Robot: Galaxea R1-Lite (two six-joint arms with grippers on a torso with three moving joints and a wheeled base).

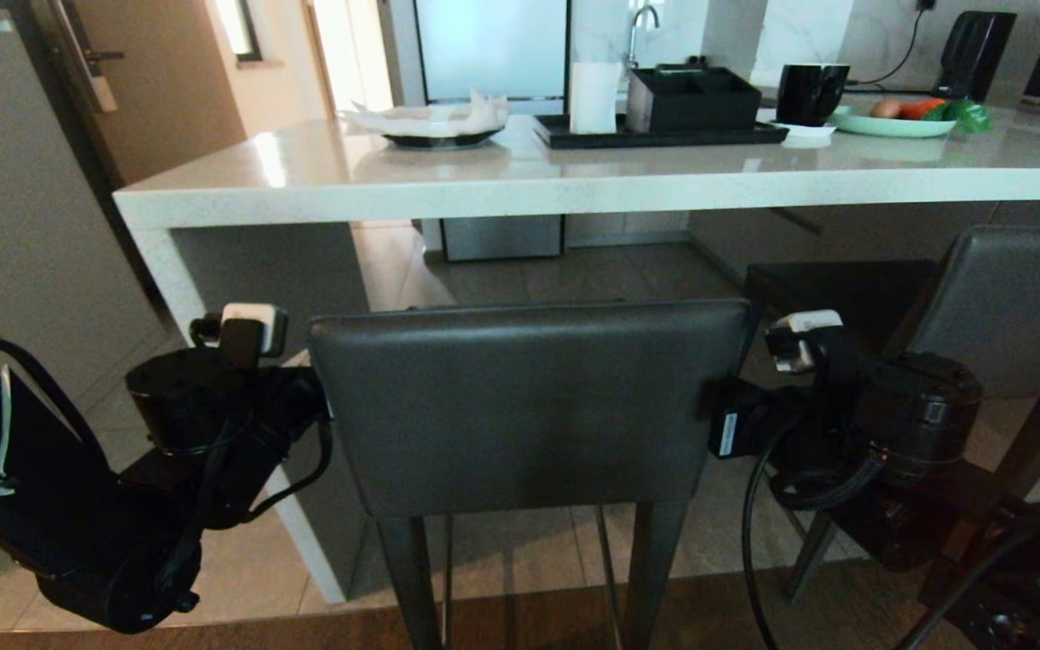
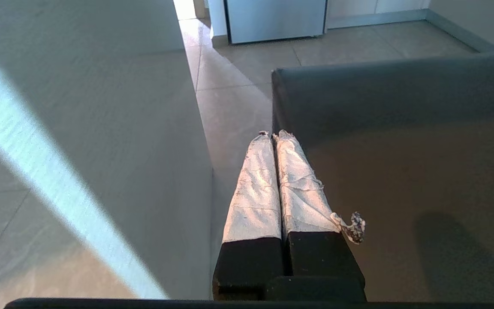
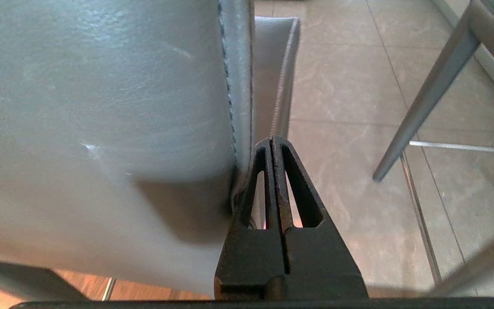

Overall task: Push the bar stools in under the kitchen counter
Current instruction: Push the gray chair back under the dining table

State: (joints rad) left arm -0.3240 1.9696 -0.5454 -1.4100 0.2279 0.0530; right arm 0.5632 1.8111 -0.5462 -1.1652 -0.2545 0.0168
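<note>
With both closed, empty hands, left [image 2: 272, 135] and right [image 3: 271, 141], flanking the near stool's [image 1: 524, 406] backrest, the push under the desk [image 1: 574, 185] seems due next, needing even forward pressure.

Dim foreground, bright backlit windows

One dark grey leather bar stool [image 1: 524, 406] stands upright with its low backrest toward the camera, just outside the kitchen counter [image 1: 574, 185]. The second matching stool [image 1: 1012, 307] stands to its right, partly under the pale stone top.
</note>
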